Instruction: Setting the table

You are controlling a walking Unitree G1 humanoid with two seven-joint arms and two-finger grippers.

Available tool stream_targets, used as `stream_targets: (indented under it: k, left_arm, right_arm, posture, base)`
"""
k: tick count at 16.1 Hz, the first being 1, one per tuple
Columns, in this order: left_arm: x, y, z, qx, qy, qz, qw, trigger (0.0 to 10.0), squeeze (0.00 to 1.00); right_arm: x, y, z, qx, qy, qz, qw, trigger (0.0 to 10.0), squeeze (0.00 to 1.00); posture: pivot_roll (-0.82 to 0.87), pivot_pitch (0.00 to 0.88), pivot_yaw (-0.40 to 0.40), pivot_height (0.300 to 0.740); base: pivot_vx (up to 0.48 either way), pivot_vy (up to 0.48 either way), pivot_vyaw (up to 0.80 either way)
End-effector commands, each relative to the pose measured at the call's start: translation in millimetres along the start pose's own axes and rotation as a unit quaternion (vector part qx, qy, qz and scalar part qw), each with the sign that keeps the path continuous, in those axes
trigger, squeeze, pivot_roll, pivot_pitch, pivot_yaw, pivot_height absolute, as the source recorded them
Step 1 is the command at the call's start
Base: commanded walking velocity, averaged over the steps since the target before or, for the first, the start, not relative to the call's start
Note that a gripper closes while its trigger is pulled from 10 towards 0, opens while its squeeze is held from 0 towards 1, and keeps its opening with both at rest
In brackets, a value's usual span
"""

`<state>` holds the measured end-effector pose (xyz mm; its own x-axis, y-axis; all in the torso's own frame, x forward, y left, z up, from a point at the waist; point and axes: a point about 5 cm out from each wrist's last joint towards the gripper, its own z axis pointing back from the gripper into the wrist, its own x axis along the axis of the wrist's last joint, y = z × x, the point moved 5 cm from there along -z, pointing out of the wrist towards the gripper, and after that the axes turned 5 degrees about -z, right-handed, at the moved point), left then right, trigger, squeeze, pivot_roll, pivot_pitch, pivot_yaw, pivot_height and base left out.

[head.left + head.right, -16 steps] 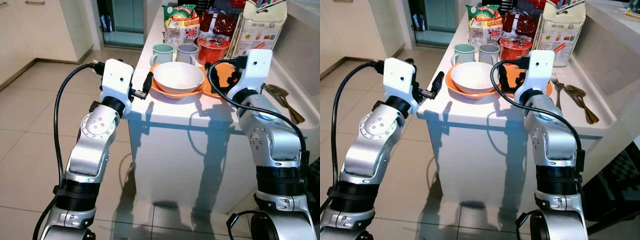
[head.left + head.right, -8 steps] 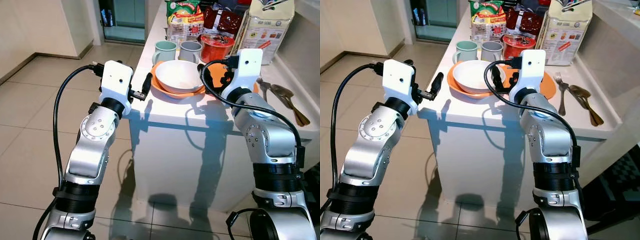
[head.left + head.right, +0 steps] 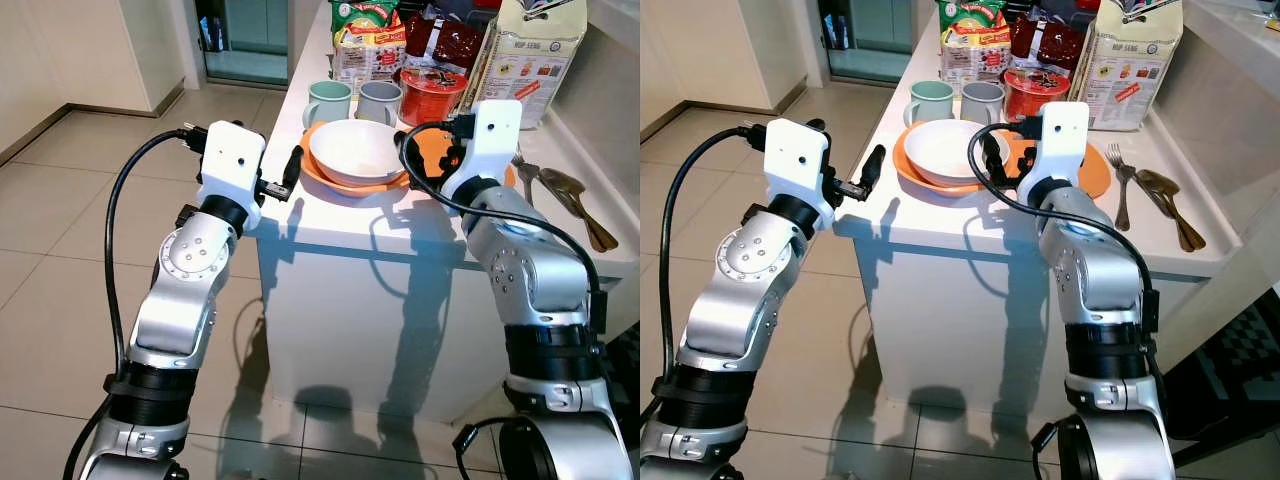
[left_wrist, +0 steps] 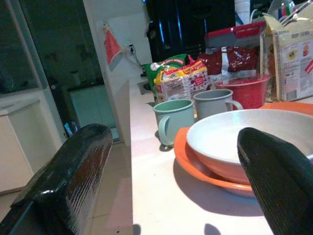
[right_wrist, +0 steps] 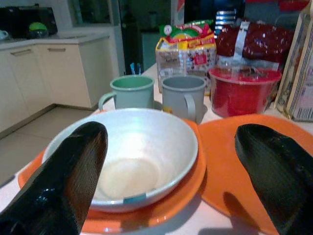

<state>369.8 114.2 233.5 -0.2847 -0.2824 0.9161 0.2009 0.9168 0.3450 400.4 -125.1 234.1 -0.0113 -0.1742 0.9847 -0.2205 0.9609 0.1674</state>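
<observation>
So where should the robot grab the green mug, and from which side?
Probably by the handle of the green mug. It stands upright behind the white bowl, and its handle juts toward the table's open left edge, away from the grey mug. So the open left gripper could likely come in from that side.

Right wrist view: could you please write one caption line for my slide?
Open right gripper facing a white bowl on an orange plate, with two mugs and snack packets behind.

White counter (image 3: pixel 940 225): two orange plates (image 3: pixel 940 182) (image 3: pixel 1095 178), one bearing a white bowl (image 3: pixel 945 150); green mug (image 3: pixel 928 101); grey mug (image 3: pixel 980 101); red container (image 3: pixel 1032 92); snack packets (image 3: pixel 975 45); paper bag (image 3: pixel 1130 62); fork and spoons (image 3: pixel 1150 195)
</observation>
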Motion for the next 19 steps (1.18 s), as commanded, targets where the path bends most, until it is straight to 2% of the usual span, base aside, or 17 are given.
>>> stream_targets:
  k: [1, 6, 12, 14, 16, 19]
  left_arm:
    - [3.6, 3.4, -3.5, 0.001, -0.003, -0.008, 1.000, 10.0, 0.78]
    - [5.5, 5.5, -3.6, -0.006, -0.002, -0.017, 1.000, 10.0, 0.78]
    - [6.1, -0.8, -4.4, -0.020, -0.002, -0.014, 1.000, 10.0, 0.78]
    - [5.1, -1.8, -2.2, -0.024, -0.001, -0.011, 1.000, 10.0, 0.78]
    - [14.6, -8.6, -5.2, -0.056, -0.017, 0.000, 0.998, 10.0, 0.78]
    - [21.4, -12.7, -6.1, -0.087, -0.025, -0.029, 0.995, 10.0, 0.78]
  right_arm:
    - [10.3, -2.1, -2.3, -0.004, -0.010, 0.001, 1.000, 10.0, 1.00]
    - [6.4, -2.0, -4.2, -0.006, -0.003, -0.004, 1.000, 10.0, 1.00]
    - [7.6, -0.4, -7.2, -0.007, -0.007, -0.011, 1.000, 10.0, 1.00]
    - [7.6, -5.2, -10.8, -0.012, -0.006, -0.014, 1.000, 10.0, 1.00]
    - [9.3, -11.7, -20.0, -0.014, -0.001, -0.015, 1.000, 10.0, 1.00]
    - [6.0, -21.2, -31.6, -0.022, 0.019, -0.028, 0.999, 10.0, 1.00]
  posture:
    - [0.03, 0.000, -0.052, 0.740]
    - [0.04, 0.000, -0.055, 0.740]
    - [0.04, 0.000, -0.046, 0.740]
    - [0.04, 0.000, -0.049, 0.740]
    - [0.05, 0.000, -0.052, 0.740]
    - [0.07, 0.000, -0.071, 0.740]
  base:
    - [0.000, 0.000, 0.00]
    - [0.000, 0.000, 0.00]
    - [0.000, 0.000, 0.00]
    - [0.000, 0.000, 0.00]
    - [0.000, 0.000, 0.00]
    - [0.000, 0.000, 0.00]
